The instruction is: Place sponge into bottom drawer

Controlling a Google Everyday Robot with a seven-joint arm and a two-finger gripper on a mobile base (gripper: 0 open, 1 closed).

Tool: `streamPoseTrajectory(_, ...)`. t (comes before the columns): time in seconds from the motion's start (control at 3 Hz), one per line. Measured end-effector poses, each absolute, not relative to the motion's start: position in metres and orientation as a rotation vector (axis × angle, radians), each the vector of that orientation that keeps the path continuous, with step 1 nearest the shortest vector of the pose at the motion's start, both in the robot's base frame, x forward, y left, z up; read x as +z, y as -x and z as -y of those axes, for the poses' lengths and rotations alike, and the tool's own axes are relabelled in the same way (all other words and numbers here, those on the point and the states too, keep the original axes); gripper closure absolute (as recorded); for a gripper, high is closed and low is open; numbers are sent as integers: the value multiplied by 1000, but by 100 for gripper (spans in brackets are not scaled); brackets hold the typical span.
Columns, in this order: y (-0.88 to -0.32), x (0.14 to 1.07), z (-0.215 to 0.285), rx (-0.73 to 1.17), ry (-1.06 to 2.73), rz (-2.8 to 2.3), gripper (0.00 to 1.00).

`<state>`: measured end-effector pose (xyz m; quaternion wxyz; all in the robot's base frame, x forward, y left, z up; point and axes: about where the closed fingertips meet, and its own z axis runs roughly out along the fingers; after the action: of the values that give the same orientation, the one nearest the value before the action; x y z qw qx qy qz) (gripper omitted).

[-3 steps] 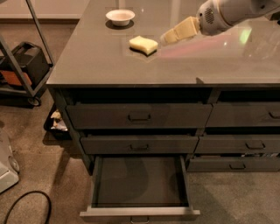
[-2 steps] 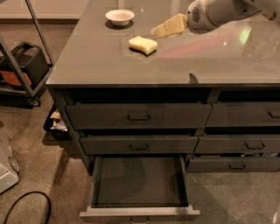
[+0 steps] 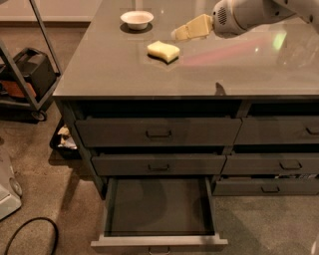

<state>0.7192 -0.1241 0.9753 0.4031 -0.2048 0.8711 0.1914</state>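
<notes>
Robot jaws farther left than before, near sponge (image 3: 163, 51) on countertop (image 3: 99, 67).

The pale yellow sponge (image 3: 163, 51) is seen lying flat on the grey tabletop (image 3: 114, 69). The hand (image 3: 180, 33) is held above the tabletop, just beyond the sponge and to its right. It is apart from the sponge and pointed leftward at the end of a white arm (image 3: 249, 15). A white bowl (image 3: 136, 19) is set farther back. Below, the bottom drawer (image 3: 159, 243) of the wider stack is seen pulled out, its dark interior exposed. The top drawer (image 3: 158, 132) and middle drawer (image 3: 158, 164) are shut. A black cable (image 3: 31, 220) is seen on the floor.
</notes>
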Motion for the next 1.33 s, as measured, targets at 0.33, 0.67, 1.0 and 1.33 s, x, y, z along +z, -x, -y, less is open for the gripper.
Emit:
streamPoseTrajectory(0.33, -729, 971, 120, 459, 482, -2187, 0)
streamPoseTrajectory(0.67, -756, 953, 115, 374, 397, -2192, 0)
streamPoseTrajectory(1.0, -789, 940, 108, 305, 298, -2208, 0)
streamPoseTrajectory(1.33, -820, 925, 96, 287, 265, -2227, 0)
